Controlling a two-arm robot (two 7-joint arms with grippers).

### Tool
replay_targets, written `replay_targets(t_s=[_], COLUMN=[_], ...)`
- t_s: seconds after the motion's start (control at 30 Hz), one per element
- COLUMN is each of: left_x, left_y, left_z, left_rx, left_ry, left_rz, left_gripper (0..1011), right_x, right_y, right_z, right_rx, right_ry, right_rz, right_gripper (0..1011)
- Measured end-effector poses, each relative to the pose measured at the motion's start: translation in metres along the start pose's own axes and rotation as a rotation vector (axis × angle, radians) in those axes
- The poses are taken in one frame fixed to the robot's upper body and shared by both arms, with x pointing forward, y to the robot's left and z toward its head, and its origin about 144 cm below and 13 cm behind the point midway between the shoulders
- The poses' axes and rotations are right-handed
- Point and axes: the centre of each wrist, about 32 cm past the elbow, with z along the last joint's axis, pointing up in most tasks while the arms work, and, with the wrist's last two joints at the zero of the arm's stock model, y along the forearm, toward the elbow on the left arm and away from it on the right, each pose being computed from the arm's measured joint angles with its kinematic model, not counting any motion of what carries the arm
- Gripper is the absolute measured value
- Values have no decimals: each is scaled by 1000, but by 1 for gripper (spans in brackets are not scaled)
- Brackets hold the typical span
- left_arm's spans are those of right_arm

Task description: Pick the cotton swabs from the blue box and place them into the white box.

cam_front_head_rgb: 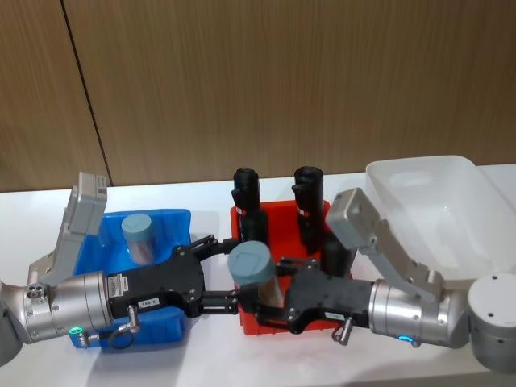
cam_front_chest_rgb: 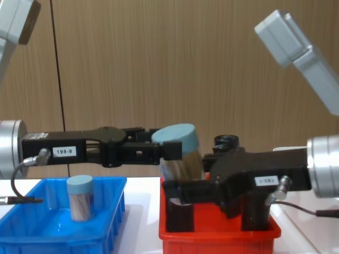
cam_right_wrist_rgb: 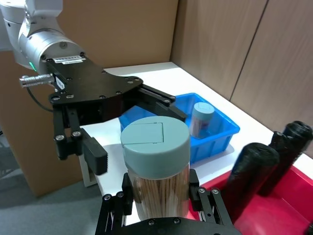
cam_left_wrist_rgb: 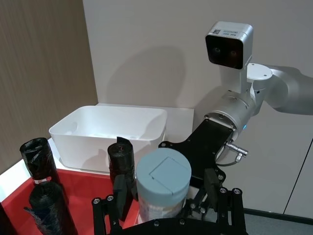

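Handover: right hand [cam_front_head_rgb: 260, 300] grips swab jar [cam_front_head_rgb: 251, 264], left hand [cam_front_head_rgb: 226, 274] spread wide; retreat left before swinging to white tub [cam_front_head_rgb: 435, 210].

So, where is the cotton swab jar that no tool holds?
In the head view the clear cylindrical jar with a pale blue lid stands upright in the shallow blue plastic tray, on the robot's left, beside the red plastic tray.

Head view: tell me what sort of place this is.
Probably an indoor robot test bench: a white table against a wood-panelled wall, a blue box and red tray, the right gripper holding a cotton swab jar by the open left gripper.
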Motion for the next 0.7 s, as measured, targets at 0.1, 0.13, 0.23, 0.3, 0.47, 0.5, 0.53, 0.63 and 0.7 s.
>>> replay_targets(t_s=[0.1, 0.13, 0.23, 0.3, 0.47, 0.5, 0.53, 0.63, 0.7], left_x=[0, 0, 0, 0, 0, 0, 0, 0, 0], left_y=[0, 0, 0, 0, 0, 0, 0, 0, 0], left_z=[0, 0, 0, 0, 0, 0, 0, 0, 0], left_rx=[0, 0, 0, 0, 0, 0, 0, 0, 0], left_ry=[0, 0, 0, 0, 0, 0, 0, 0, 0], left_rz=[0, 0, 0, 0, 0, 0, 0, 0, 0], left_gripper=[1004, 1004, 1004, 1004, 1004, 1004, 1004, 1004, 1004], right_x=[1, 1, 2, 2, 4, 5, 5, 7, 8], right_y=[-7, -8, -17, -20, -36, -38, -44, -54, -59], right_z=[-1, -2, -4, -5, -10, -11, -13, -17, -18], right_rx=[4, 2, 6, 5, 3, 5, 3, 1, 1], right_ry=[4, 5, 13, 15, 29, 33, 38, 49, 54], right_rz=[-20, -25, -52, -58, -108, -116, -133, -168, -186], right_gripper=[639, 639, 639, 639, 639, 639, 639, 639, 639])
